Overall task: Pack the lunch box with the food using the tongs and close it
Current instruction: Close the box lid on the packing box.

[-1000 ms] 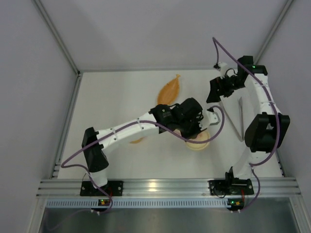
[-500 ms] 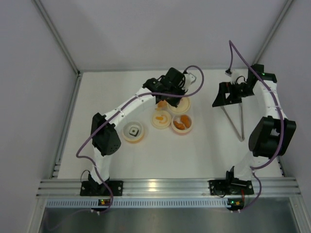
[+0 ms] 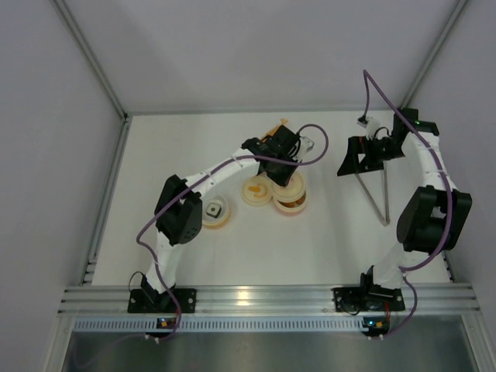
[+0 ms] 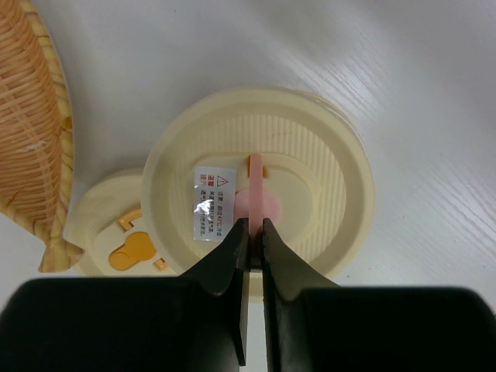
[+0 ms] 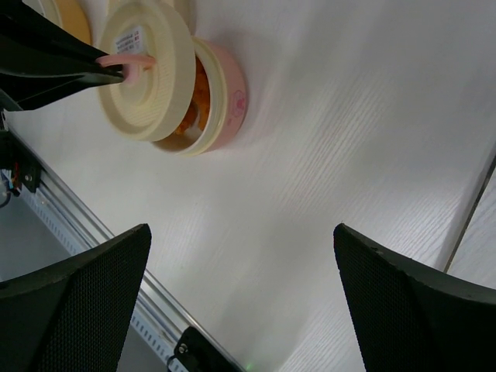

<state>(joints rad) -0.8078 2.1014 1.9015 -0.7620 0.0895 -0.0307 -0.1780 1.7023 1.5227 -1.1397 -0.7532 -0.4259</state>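
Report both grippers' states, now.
Left gripper: shut on the lid, pinching its pink tab.
Right gripper: open, holding nothing.

At ten o'clock, the left gripper (image 5: 107,69) pinches the lid's (image 5: 151,74) pink tab (image 5: 130,62); the lid sits askew over the pink box (image 5: 230,97) of orange food (image 5: 192,108).

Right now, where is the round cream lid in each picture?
Top external: the lid is just right of centre, beneath the left gripper.
Left wrist: it fills the middle.
Right wrist: upper left, over a pink bowl.
Shared landmark: the left gripper pinching the lid's pink tab.
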